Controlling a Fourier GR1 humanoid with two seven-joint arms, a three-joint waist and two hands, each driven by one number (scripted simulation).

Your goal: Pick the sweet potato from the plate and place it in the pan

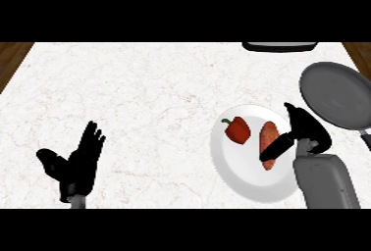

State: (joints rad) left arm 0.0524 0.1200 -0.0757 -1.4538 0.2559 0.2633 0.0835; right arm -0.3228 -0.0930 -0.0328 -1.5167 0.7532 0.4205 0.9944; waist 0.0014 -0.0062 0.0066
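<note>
Right hand [308, 131], partly open and holding nothing, lays its thumb across the sweet potato [270, 132] on the plate [243, 176], beside a red pepper [238, 130]. The grasp looks under way; next it must close, lift and carry right and far to the pan [337, 93].

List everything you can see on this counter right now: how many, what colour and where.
counter: one, white marbled, fills the view
plate: one, white, right of centre, near side
pepper: one, red with a green stem, on the plate's left part
sweet potato: one, orange-brown, on the plate right of the pepper
pan: one, grey, far right, beyond the plate
dark object: one, cut off at the far edge, unidentifiable
left hand: black, open, resting lower left
right hand: black, over the plate's right side, crossing the sweet potato
</note>
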